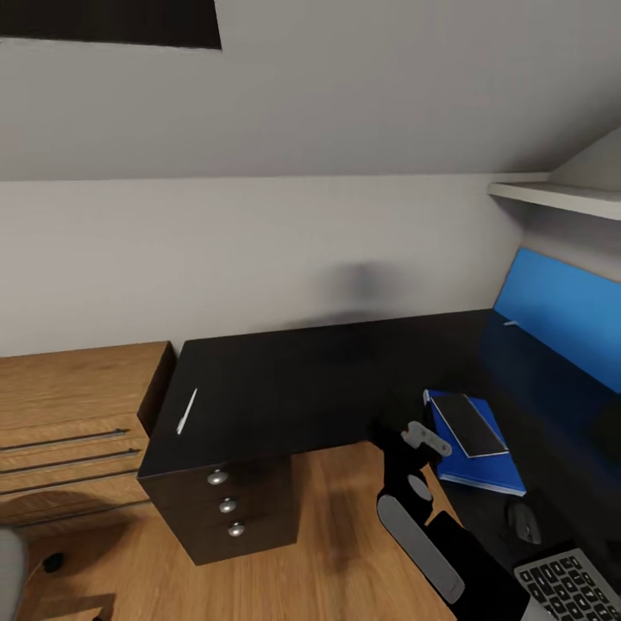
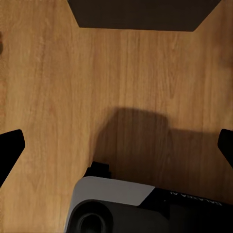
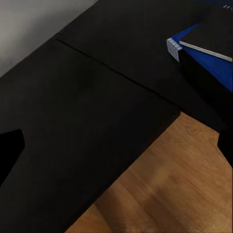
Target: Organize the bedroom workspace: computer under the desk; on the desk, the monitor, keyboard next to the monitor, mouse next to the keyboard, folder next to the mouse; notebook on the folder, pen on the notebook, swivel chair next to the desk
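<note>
You have one pen [image 1: 187,410] lying alone near the desk's [image 1: 328,379] left end above three silver drawer knobs [image 1: 217,476], well apart from the one folder [image 1: 496,466] on the right wing, which carries one notebook [image 1: 470,424]; one mouse [image 1: 523,522] and one keyboard [image 1: 573,586] sit nearer you. Your right gripper [image 3: 121,145] hangs spread and empty over the desk corner, and your left gripper [image 2: 119,145] is likewise spread over bare floor [image 1: 336,552]. A wooden chest [image 1: 69,423] stands against the desk's left end, and faint lettering on the left arm reads GALAXEA.
</note>
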